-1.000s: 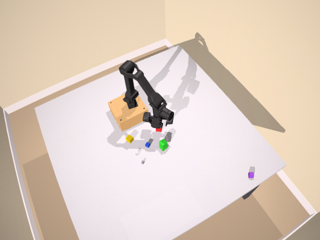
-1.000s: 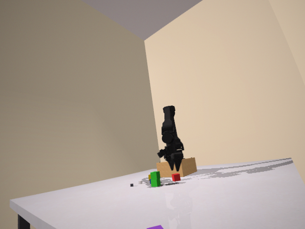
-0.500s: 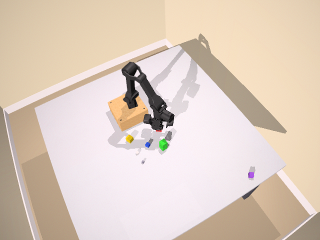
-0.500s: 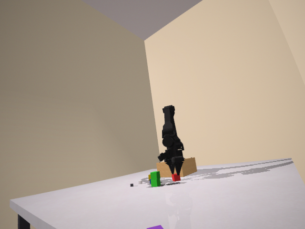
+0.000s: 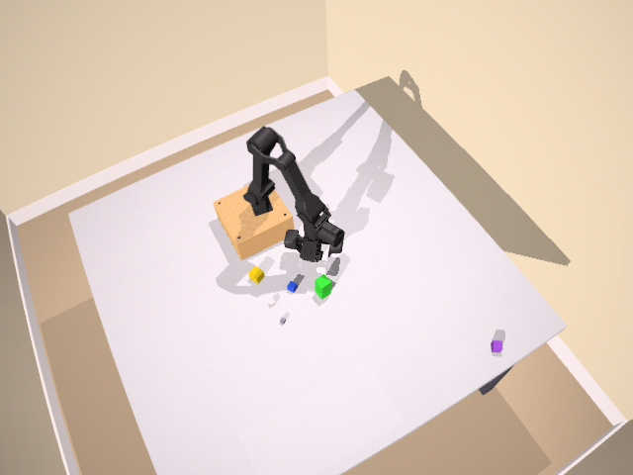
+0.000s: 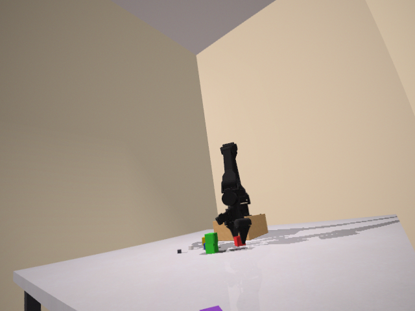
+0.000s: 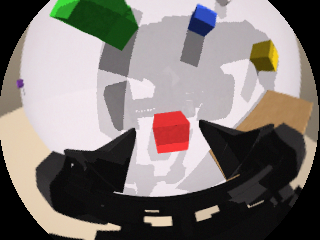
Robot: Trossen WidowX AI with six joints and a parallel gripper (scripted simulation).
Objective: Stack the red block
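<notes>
Wide-open jaws astride red block (image 7: 171, 131)

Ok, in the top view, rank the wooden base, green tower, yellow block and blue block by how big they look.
1. Wooden base, by far the largest.
2. Green tower.
3. Yellow block.
4. Blue block, slightly smaller than the yellow one, though the two look close.

Gripper (image 7: 167, 135) wide open, fingers straddling the red block (image 7: 171, 131) with a gap each side. Wooden base block (image 6: 254, 225) sits close behind. Green tower (image 6: 211, 242) stands near on one side, a strip of bare table (image 5: 408, 245) between. Blue cube (image 5: 292, 286) and yellow cube (image 5: 255, 274) lie past the tower.
</notes>
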